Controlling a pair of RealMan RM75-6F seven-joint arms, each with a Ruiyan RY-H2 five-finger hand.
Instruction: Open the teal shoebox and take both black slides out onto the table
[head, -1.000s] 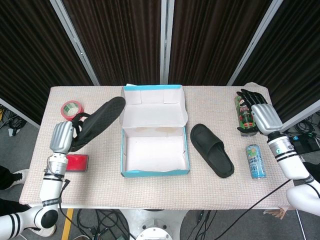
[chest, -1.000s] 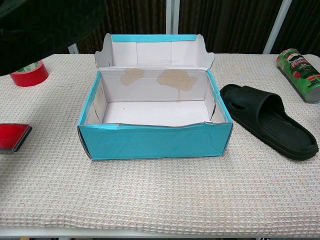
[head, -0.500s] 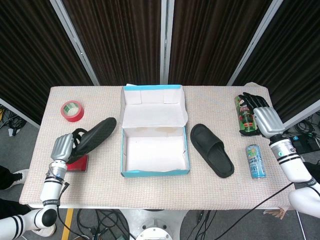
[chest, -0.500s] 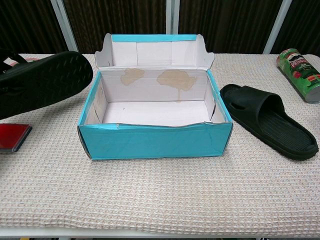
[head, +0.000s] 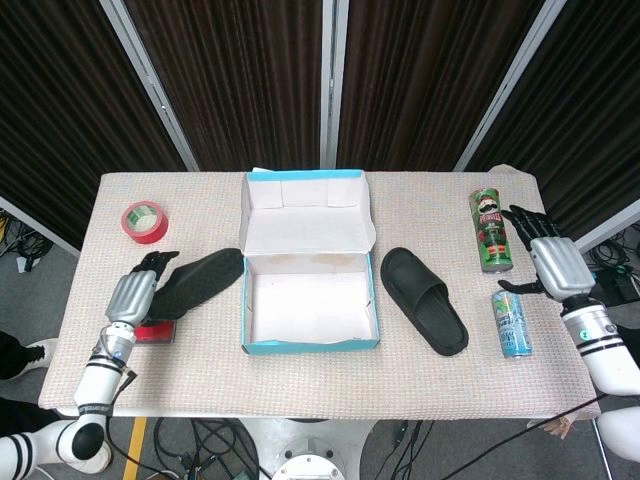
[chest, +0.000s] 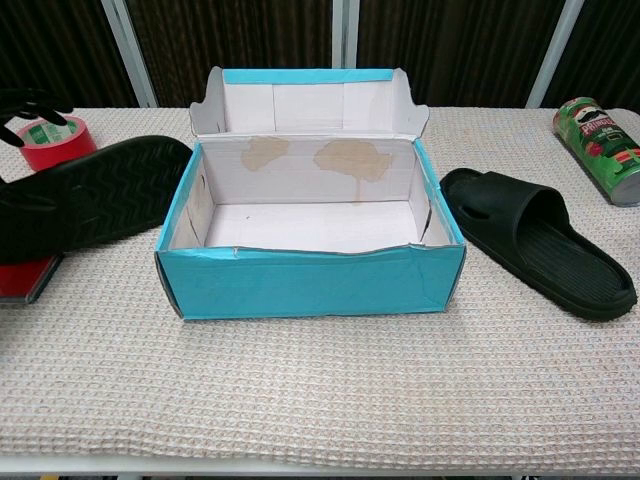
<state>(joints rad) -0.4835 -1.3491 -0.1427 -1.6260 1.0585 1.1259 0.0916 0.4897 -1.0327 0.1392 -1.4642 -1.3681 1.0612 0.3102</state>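
Left hand (head: 135, 297) fingers spread beside slide (head: 198, 282), sole up, long axis toward box (head: 310, 345); release nearly complete.

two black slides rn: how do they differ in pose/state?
The left slide lies sole-up, tread showing in the chest view; the right slide sits upright, strap and footbed on top. The left slide is at the left hand and overlaps the red block; the right slide lies alone on the table, away from the right hand. They flank the open teal shoebox on opposite sides. Both are black and outside the box.
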